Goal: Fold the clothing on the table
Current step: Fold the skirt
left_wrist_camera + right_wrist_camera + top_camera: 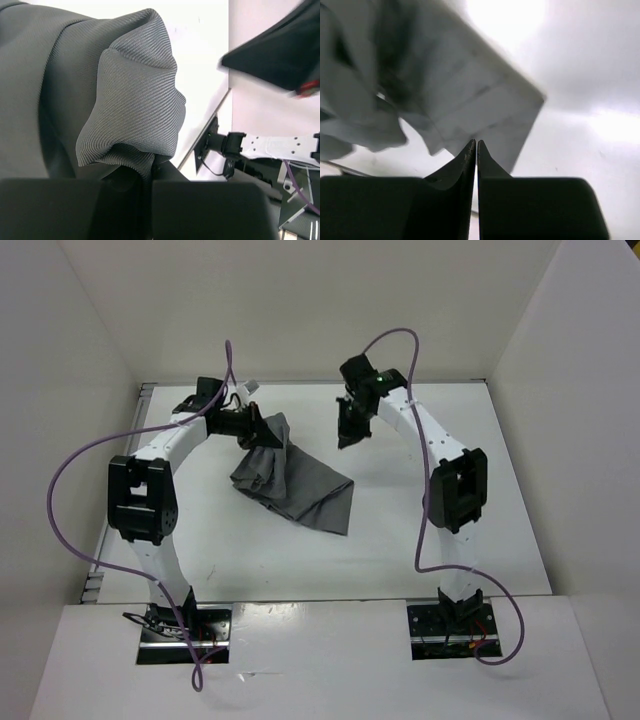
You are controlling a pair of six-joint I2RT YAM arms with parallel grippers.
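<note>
Clearly the left hand (258, 430) pinches the clothing (300, 490), whose length trails toward near right on the surface (250, 550); the right hand (347, 433), seemingly closed and empty, hangs apart.

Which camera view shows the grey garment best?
The top external view: the clothing appears whole, on the table. The left wrist view shows only one bunched fold close up; the right wrist view shows it blurred.
</note>
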